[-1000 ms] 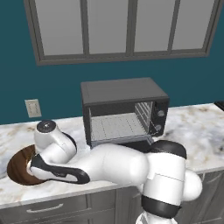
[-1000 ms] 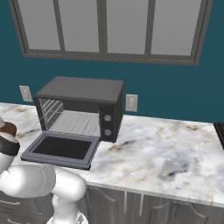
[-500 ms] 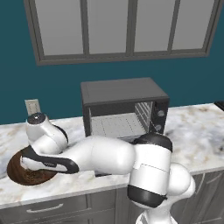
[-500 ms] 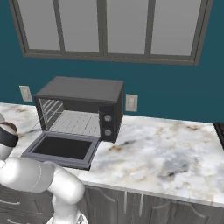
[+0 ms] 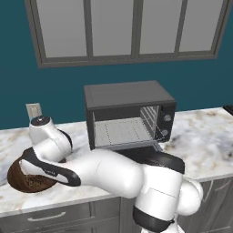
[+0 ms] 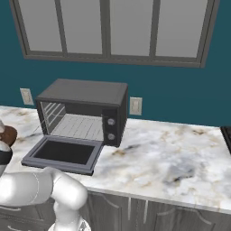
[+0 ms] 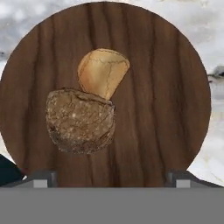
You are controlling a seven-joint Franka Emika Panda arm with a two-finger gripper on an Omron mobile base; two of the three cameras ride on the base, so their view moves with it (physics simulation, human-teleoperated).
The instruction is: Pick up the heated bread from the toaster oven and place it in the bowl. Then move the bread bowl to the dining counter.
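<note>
In your left base view the arm is now lying almost where it was a second ago, its white links stretching across the marble bench (image 5: 205, 136) and its wrist hanging over the bowl (image 5: 27, 182) at the bench's left end. The toaster oven (image 5: 129, 113) is standing behind the arm with its door dropped open and its wire rack bare. A wall socket (image 5: 33, 110) is sitting on the teal wall beyond the bowl.

In your right base view the toaster oven (image 6: 83, 110) is showing its knobs and the open door lying flat on the bench (image 6: 180, 158), which the arm is hiding from the other side. A sliver of the bowl (image 6: 8, 134) is peeking in at the left edge.

In your hand view the claw (image 7: 111, 178) is standing wide, fingertips (image 7: 41, 178) well apart and gripping nothing. The heated bread (image 7: 81, 121) is resting inside the bowl (image 7: 175, 109), touching the golden-tan piece (image 7: 103, 72) beside it.
</note>
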